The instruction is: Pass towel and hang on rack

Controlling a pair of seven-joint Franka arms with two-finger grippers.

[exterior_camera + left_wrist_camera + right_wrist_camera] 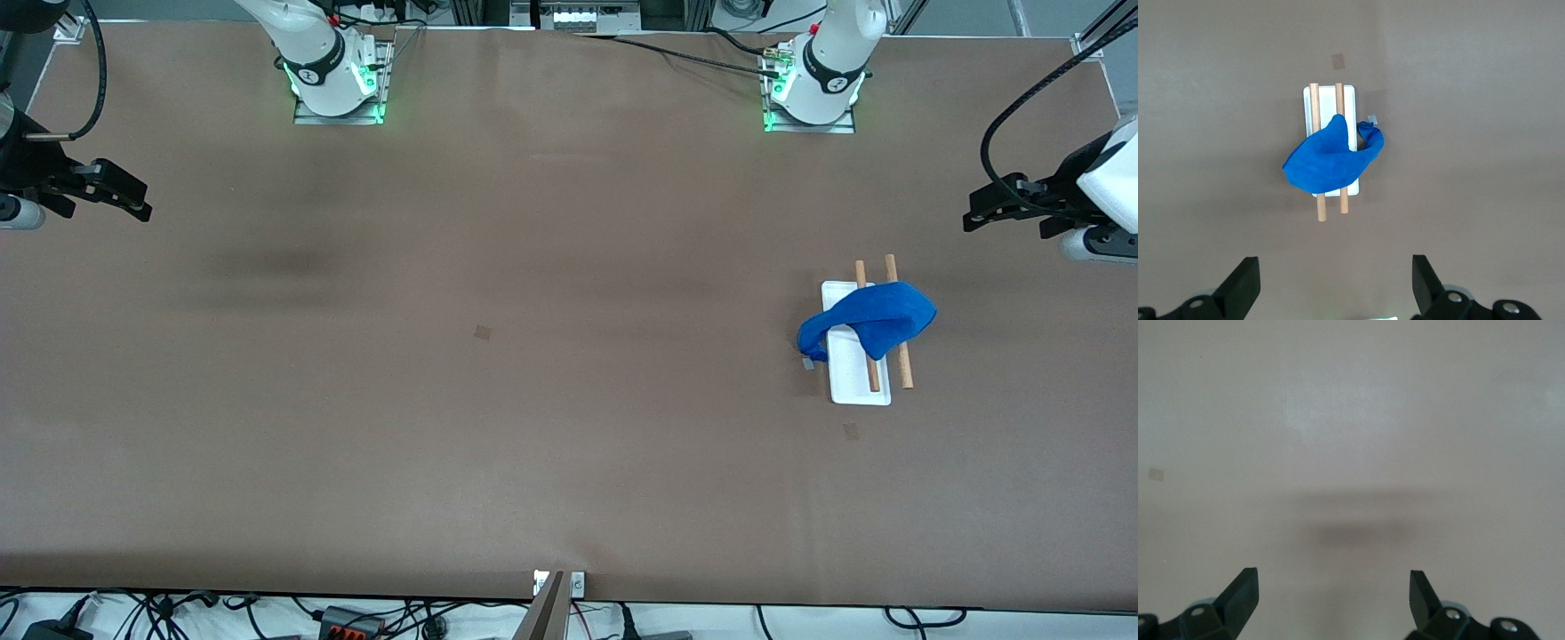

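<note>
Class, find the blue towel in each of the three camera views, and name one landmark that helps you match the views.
Front view: the towel is draped over the rack, toward the left arm's end of the table.
Left wrist view: the towel lies mid-picture across the rack's two wooden bars, past the open left hand.
Right wrist view: not in it; only bare table.
Shared landmark: the rack's white base plate.

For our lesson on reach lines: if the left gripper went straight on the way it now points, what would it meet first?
Probably the bare table. The open left gripper looks down on it; the towel on the rack sits ahead, likely missed.
</note>
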